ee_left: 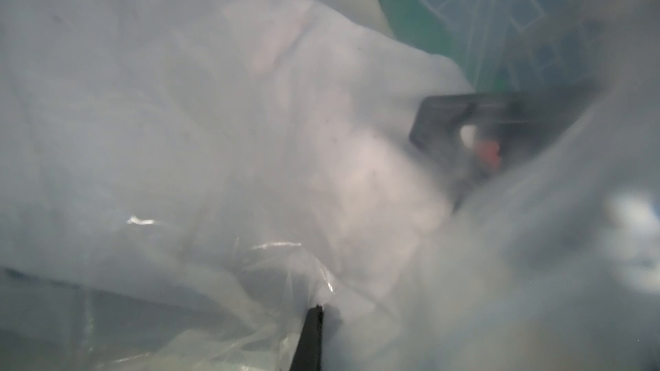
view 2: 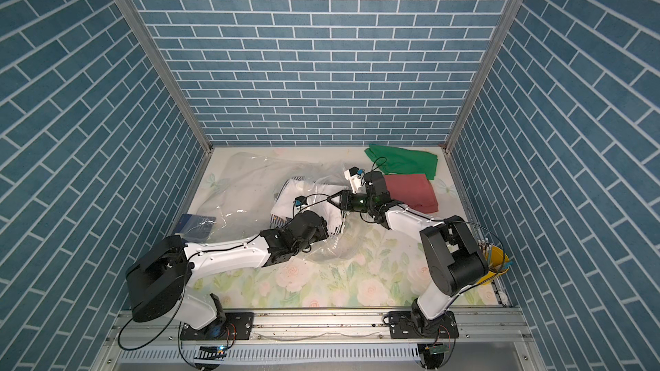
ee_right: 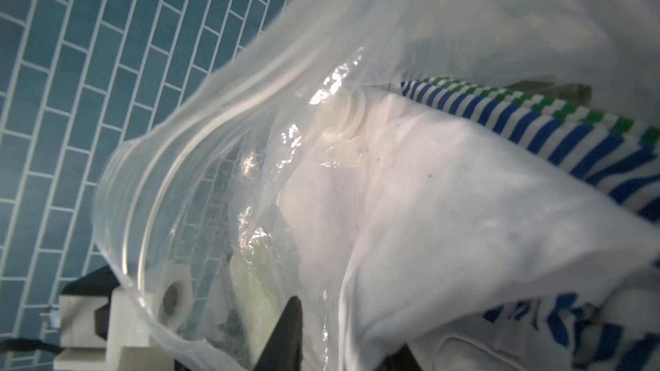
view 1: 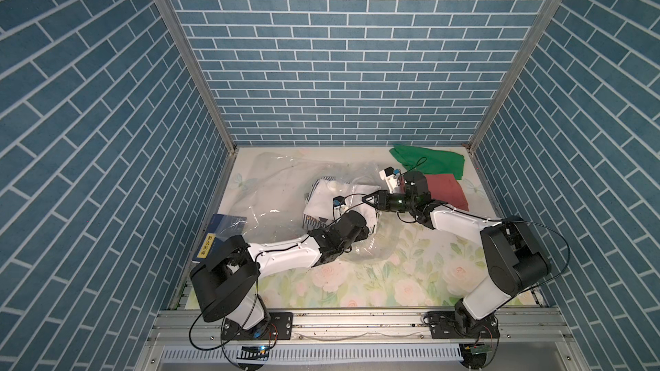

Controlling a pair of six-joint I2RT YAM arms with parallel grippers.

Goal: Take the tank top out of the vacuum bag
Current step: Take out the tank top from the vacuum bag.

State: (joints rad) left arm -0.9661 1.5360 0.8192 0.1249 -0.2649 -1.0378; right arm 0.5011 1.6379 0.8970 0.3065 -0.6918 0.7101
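Note:
The vacuum bag lies crumpled at mid-table, its round white valve on top. The tank top, white cloth with blue and green striped parts, sits at the bag's mouth, still under the film. My left gripper is hidden beneath its wrist in both top views. In the left wrist view it is shut, pinching the bag's film at its tip. My right gripper points left into the mouth. Its fingers stand a little apart, with the white cloth's folded edge and film between them.
A green cloth and a red cloth lie at the back right, just behind the right wrist. A dark blue flat pack sits under the bag's left edge. A yellow bucket stands at the right wall.

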